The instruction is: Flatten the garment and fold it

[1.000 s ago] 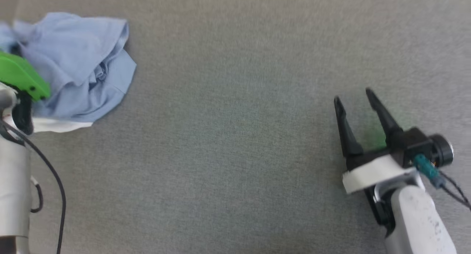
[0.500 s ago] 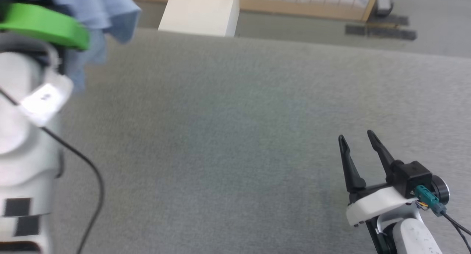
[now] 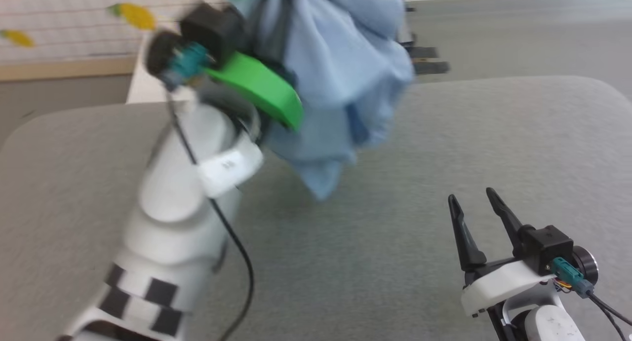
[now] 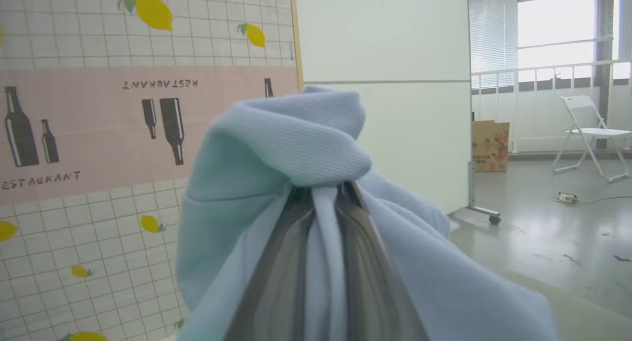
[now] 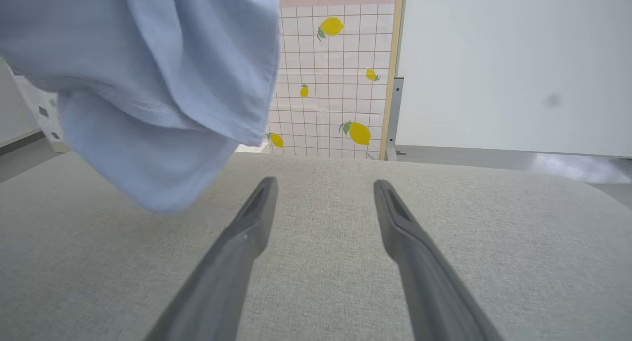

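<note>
Mostly hidden by the garment [image 4: 296,148], left jaws pinch it; right jaws gape empty.

One garment [image 3: 340,74], two sets of jaws — one chair [image 4: 603,132], one cardboard box [image 4: 490,146], one grey table [image 3: 444,148]

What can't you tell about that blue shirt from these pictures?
Shirt, head view: blurred; top cut by the upper edge.
Its shape: lost in bunched folds.
Left end effector tips, left wrist view: wrapped in cloth.
Shirt, right wrist view: cut by top and left edges.
</note>
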